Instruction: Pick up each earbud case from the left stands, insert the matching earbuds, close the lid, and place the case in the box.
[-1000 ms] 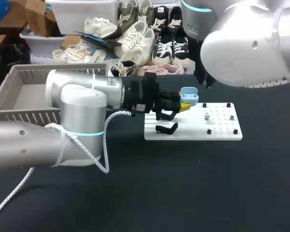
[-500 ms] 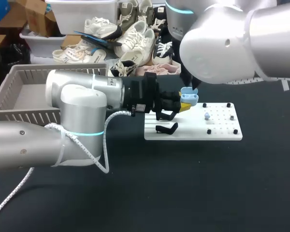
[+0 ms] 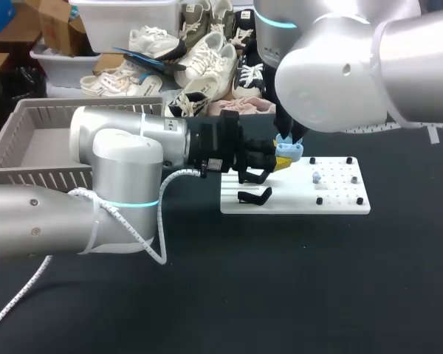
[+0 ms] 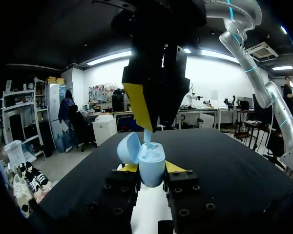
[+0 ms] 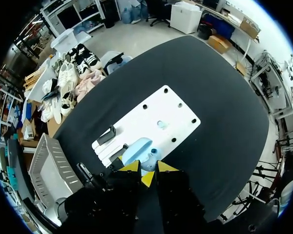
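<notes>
One case (image 4: 151, 165) clamped in left gripper (image 4: 151, 167), earbud (image 4: 147, 137) atop.

- The earbud (image 4: 147, 137) held by the right pincer (image 4: 151, 127) shows only as a pale blue stub. The rest of it is buried between the fingertips and the open case (image 4: 151, 165).
- From above, the right arm (image 3: 354, 66) covers nearly all of the right pincer; only a dark sliver shows over the case.
- The yellow tips of the left pincer (image 4: 151, 168) are mostly hidden by the case in its own wrist view, leaving two slivers.
- The left arm (image 3: 118, 169) hides the end of the basket (image 3: 29, 136) nearest the white board (image 3: 303, 200).
- The small pale piece (image 3: 316, 177) on the board is too small to make out from above.
</notes>
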Action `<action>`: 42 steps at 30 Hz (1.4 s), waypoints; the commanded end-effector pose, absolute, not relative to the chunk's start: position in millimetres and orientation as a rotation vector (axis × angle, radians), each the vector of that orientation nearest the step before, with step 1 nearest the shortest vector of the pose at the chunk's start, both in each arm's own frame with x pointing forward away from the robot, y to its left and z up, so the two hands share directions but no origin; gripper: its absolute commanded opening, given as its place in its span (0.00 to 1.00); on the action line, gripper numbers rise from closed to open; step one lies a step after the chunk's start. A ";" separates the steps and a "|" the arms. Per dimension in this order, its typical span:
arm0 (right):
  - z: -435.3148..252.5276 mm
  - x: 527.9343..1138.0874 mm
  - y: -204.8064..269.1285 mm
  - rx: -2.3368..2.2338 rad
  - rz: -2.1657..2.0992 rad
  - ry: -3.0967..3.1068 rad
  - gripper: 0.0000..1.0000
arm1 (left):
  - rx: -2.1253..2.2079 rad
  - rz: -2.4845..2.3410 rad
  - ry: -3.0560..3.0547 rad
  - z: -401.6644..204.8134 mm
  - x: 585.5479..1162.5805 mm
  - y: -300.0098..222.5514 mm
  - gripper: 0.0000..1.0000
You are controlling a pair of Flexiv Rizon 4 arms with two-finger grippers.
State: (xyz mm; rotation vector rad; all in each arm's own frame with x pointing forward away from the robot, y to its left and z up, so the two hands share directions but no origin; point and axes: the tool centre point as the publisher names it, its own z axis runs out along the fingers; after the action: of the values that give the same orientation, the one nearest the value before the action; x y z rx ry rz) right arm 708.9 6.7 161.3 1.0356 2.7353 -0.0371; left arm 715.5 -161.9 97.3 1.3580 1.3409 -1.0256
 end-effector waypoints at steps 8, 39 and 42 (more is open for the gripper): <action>156.5 709.2 7.1 1.045 -0.046 2.744 0.00 | 1.355 -1.024 1.339 96.6 714.9 -161.9 0.00; 152.7 705.2 4.6 1.062 -0.035 2.752 0.00 | 1.355 -1.024 1.339 96.6 714.9 -161.9 0.00; 151.7 705.4 5.6 1.059 -0.033 2.756 0.00 | 1.355 -1.024 1.339 96.6 714.9 -161.9 0.00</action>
State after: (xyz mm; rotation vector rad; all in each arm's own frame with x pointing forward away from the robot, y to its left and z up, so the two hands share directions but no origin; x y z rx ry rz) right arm 705.3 5.0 152.6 1.0578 2.7565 -0.0308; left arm 715.5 -161.8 97.2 1.3581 1.3410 -1.0255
